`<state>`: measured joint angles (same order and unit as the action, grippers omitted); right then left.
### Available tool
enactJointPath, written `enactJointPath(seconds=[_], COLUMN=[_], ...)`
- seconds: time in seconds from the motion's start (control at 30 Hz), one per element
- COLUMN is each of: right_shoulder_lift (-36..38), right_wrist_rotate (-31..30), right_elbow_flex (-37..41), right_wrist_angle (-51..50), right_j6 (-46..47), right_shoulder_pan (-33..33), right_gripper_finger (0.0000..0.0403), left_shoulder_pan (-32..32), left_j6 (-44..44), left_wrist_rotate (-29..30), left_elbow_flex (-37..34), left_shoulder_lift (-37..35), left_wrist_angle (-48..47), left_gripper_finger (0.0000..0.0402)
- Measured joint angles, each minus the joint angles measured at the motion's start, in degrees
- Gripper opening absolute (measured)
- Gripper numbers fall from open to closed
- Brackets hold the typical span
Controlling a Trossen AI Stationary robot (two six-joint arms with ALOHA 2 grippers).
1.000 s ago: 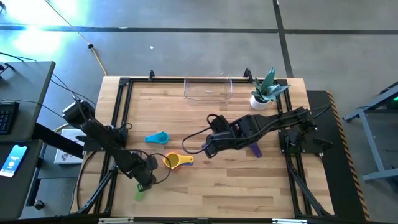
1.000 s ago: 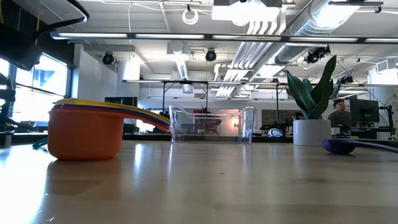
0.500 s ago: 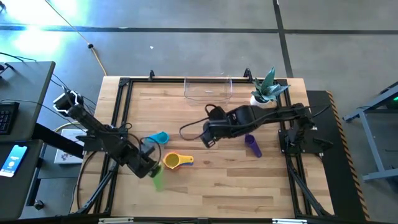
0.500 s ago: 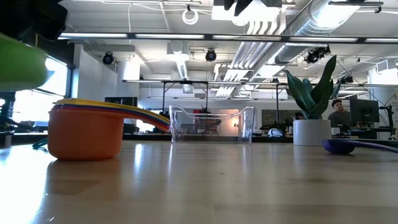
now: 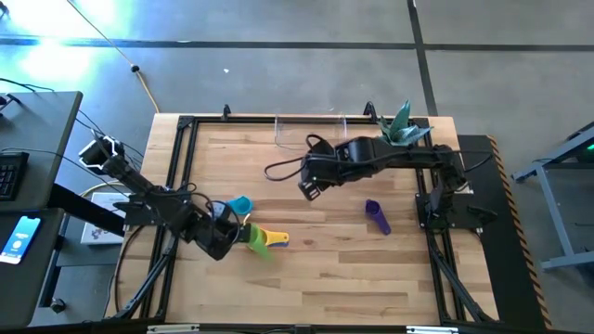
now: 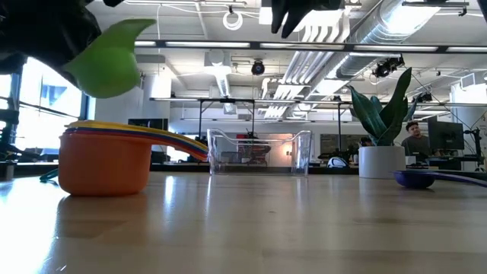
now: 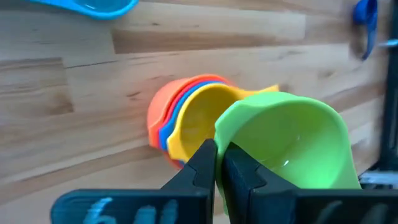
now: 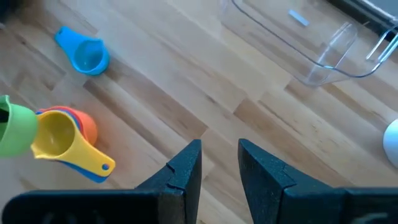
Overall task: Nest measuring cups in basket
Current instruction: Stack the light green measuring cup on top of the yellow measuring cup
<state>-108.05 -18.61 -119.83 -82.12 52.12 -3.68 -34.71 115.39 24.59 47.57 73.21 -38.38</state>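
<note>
My left gripper (image 5: pixel 229 236) is shut on a green measuring cup (image 7: pixel 292 143), which hangs in the air just beside a nested stack of cups (image 5: pixel 267 241) with yellow on top and orange at the bottom (image 6: pixel 103 161). A teal cup (image 5: pixel 238 204) lies behind the stack. A purple cup (image 5: pixel 376 216) lies on its side further right. The clear basket (image 5: pixel 311 132) stands at the far edge. My right gripper (image 8: pixel 219 163) hovers open above the table's middle (image 5: pixel 310 188), holding nothing. My left gripper pinches the green cup at the near side of its bowl (image 7: pixel 231 138) between its two shut fingers (image 7: pixel 204 163), which hide the part they hold. They slant down toward the table's right. The cup is lifted clear and tilted, mouth toward the wrist camera (image 6: pixel 106 65).
A white plant pot (image 5: pixel 390 148) stands at the far right, next to the basket. Black frame rails (image 5: pixel 181 148) run along the table's edges. Bare wood lies between the stack and the basket (image 8: pixel 186 81).
My left gripper has risen from the table's near edge and gone toward the stack, rolling its wrist. The green cup has come up clear of the table with it and turned. My right gripper has swung toward the far edge, away from the purple cup.
</note>
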Motion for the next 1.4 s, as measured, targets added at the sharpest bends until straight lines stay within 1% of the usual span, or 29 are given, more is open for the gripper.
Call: enactJointPath(seconds=[0.17, 0.4, 0.6, 0.8, 0.93, 1.07, 1.27, 1.4], right_shoulder_lift=[0.0, 0.0, 0.0, 0.0, 0.0, 0.0, 0.0, 0.0], right_wrist_rotate=[0.0, -0.4, 0.2, 1.0, 1.1, 1.0, 1.0, 1.0], right_elbow_flex=[0.0, 0.0, 0.0, 0.0, 0.0, 0.0, 0.0, 0.0], right_wrist_angle=[-0.6, -1.3, -1.3, -1.3, -1.3, -1.4, -1.4, -1.4], right_j6=[-3.1, -4.6, -7.6, -10.8, -11.2, -11.2, -12.5, -12.5], right_shoulder_pan=[0.9, 1.1, 1.1, 1.1, 1.1, 1.1, 1.0, 1.0], right_gripper_finger=[0.0097, 0.0097, 0.0097, 0.0097, 0.0097, 0.0097, 0.0097, 0.0097], left_shoulder_pan=[0.9, 0.9, 1.0, 0.9, 1.5, 2.3, 3.3, 3.8], left_j6=[2.3, 6.8, 10.2, 14.7, 15.0, 14.9, 13.1, 12.4], left_wrist_rotate=[0.1, -0.3, -0.5, -3.2, -3.7, -4.6, -4.6, -4.9], left_elbow_flex=[0.0, 0.0, 0.0, 0.0, 0.0, 0.0, 0.0, 0.0], left_shoulder_lift=[0.0, 0.3, 3.0, 6.9, 8.5, 9.7, 9.9, 9.8], left_wrist_angle=[2.0, 3.4, 3.1, 3.7, 5.6, 5.2, 5.3, 5.4], left_gripper_finger=[0.0005, 0.0005, 0.0005, 0.0005, 0.0005, 0.0005, 0.0006, 0.0021])
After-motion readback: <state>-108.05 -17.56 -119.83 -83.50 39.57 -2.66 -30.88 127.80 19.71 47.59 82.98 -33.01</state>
